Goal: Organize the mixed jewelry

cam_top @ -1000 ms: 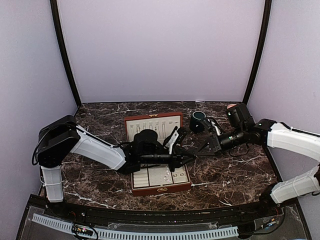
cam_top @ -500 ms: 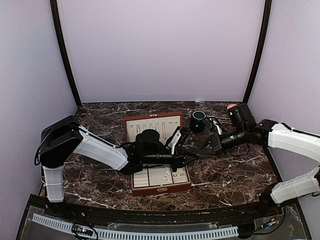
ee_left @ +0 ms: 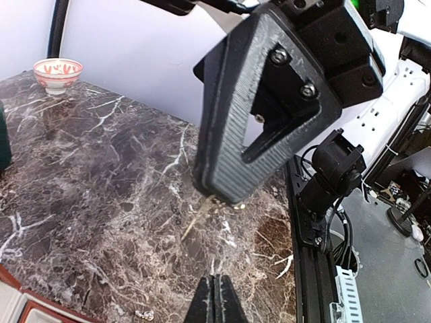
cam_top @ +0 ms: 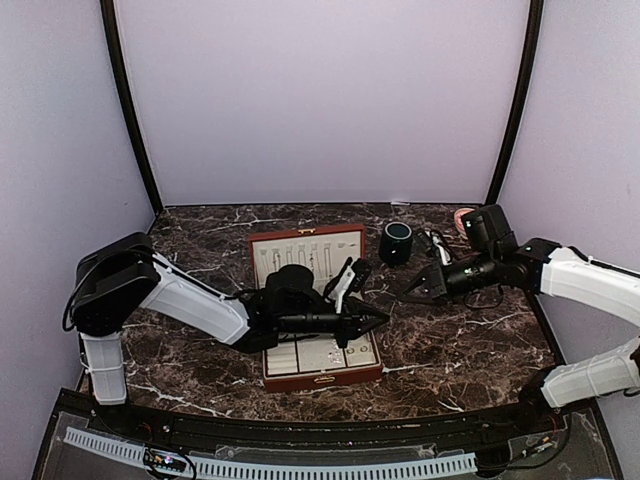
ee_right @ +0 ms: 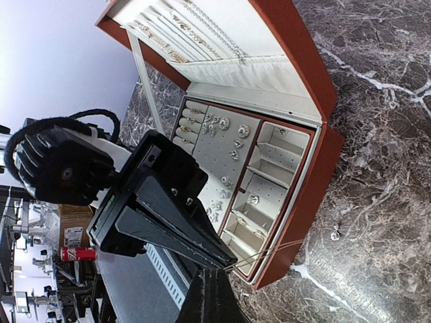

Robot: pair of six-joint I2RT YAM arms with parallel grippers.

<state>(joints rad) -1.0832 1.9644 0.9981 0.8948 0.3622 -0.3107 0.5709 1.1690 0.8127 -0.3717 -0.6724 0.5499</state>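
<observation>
The reddish-brown box [cam_top: 322, 378] lies open, with tiny silvery pieces in its cream compartments [ee_right: 232, 151] and chains in its lid. My right gripper [cam_top: 402, 291] is shut on a thin chain [ee_left: 193, 221] that dangles from its tips above the marble, just right of the box; the chain also shows in the right wrist view [ee_right: 289, 244]. My left gripper [cam_top: 383, 319] is shut, its tips [ee_left: 215, 279] a little short of the chain and not touching it. One tiny loose piece [ee_right: 335, 233] lies on the marble beside the box [ee_left: 143, 313].
A dark green mug [cam_top: 397, 241] stands behind the box's right corner. A small pink patterned bowl [cam_top: 462, 214] sits at the back right, also in the left wrist view [ee_left: 58, 73]. Both grippers crowd the box's right edge [ee_right: 296, 222].
My right wrist has shifted slightly right and back from the box, with the gripper still pointing at the left one. The left gripper has barely moved.
</observation>
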